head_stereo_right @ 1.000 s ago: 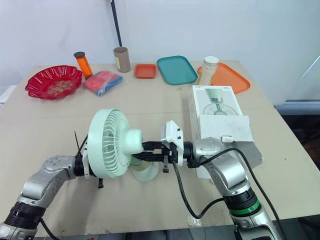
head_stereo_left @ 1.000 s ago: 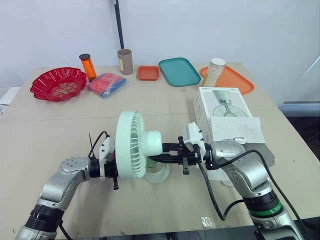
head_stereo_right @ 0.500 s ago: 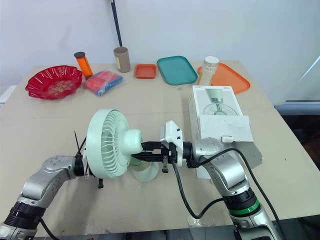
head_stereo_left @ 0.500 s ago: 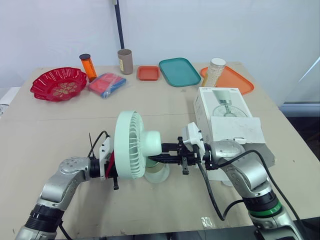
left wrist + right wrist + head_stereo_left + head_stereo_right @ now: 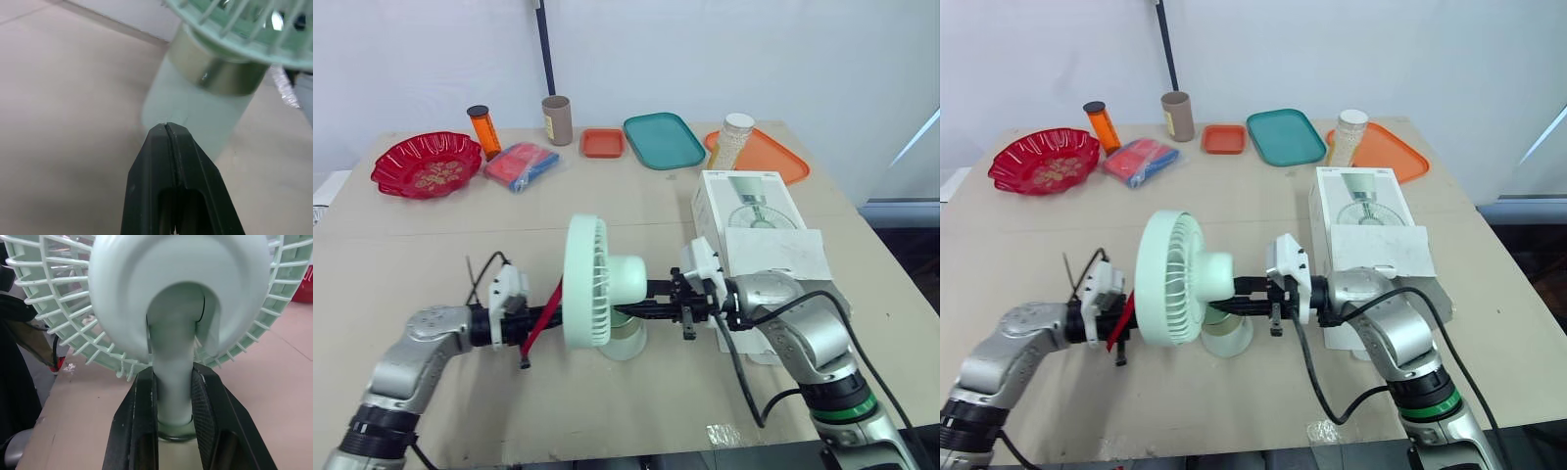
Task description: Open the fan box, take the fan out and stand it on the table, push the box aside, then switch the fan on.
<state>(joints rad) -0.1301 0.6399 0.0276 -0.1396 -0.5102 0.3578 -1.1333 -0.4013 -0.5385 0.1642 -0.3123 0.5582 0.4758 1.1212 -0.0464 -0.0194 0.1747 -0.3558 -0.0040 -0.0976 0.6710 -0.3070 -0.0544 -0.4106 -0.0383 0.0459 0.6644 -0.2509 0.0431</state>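
1. Clamped around the stem (image 5: 173, 404) of the fan (image 5: 592, 282), low down, by the right gripper (image 5: 173, 382) and its fingers (image 5: 142, 401).
2. Pressed fully together on the left gripper (image 5: 166, 129), holding nothing, tips just short of the base (image 5: 195, 112).
3. Pulled back from the grille since a second ago, with the fan shifted slightly toward the box (image 5: 759, 235). Upright on the table (image 5: 431, 255), so probably ready for release.
4. Still to come: pushing the box, which crowds the right arm, then the switch.
5. Along the far edge, well apart and no obstacle: red bowl (image 5: 426, 164), teal tray (image 5: 664, 140), jar (image 5: 735, 140).
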